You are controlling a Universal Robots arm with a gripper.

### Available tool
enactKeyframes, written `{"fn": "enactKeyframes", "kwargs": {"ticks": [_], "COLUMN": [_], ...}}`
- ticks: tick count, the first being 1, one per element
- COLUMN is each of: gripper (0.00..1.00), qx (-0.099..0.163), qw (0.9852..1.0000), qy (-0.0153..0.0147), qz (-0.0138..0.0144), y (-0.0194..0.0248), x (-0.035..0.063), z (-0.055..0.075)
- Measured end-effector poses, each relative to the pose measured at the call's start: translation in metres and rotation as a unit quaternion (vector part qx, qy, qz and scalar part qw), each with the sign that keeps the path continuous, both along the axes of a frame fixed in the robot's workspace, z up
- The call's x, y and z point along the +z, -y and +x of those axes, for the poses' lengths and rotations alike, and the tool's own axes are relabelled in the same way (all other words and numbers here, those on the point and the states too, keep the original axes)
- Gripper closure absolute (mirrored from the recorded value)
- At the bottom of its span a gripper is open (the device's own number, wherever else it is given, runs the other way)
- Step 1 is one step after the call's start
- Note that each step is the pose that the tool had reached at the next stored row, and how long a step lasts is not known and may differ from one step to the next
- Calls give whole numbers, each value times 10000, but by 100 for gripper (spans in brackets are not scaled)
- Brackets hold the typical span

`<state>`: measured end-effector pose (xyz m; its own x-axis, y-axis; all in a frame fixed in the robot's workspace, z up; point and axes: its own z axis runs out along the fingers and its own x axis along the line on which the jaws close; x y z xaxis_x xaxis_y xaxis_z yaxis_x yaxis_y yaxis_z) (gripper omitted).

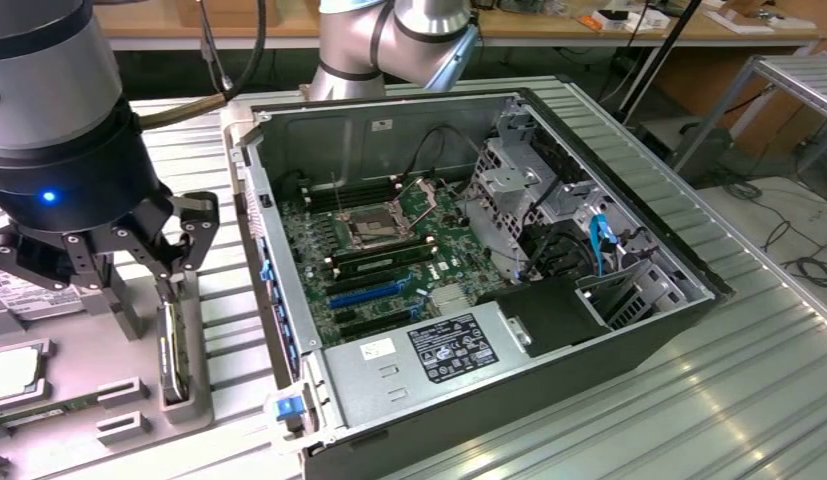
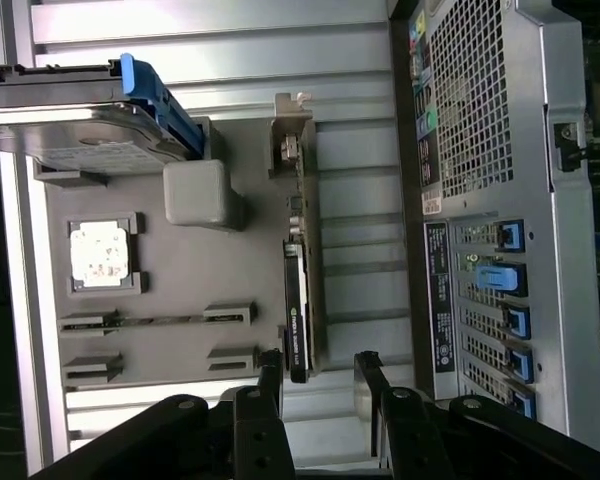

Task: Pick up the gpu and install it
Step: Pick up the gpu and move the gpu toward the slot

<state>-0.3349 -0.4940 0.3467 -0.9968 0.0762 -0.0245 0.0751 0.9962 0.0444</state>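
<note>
Seemingly, open tool (image 2: 318, 358) above gpu (image 2: 296, 300)

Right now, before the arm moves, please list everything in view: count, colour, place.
computer case: one, black and silver, open, on the table
motherboard: one, green, inside the case
power supply: one, silver, inside the case
tray: one, grey, beside the case
gpu: one, black and green, on edge in the tray
hard drive: one, silver with blue bracket, on the tray
processor chip: one, silver, in a tray recess
memory stick: one, dark, flat on the tray
table: one, silver, ribbed, under everything
gripper: one, black, open, over the gpu's end
</note>
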Motion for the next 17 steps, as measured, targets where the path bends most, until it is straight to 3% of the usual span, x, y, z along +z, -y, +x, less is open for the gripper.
{"fn": "enactKeyframes", "kwargs": {"ticks": [17], "gripper": [58], "qx": [0], "qw": [10000], "qy": [0], "qz": [3], "y": [0], "x": [-205], "z": [0]}}
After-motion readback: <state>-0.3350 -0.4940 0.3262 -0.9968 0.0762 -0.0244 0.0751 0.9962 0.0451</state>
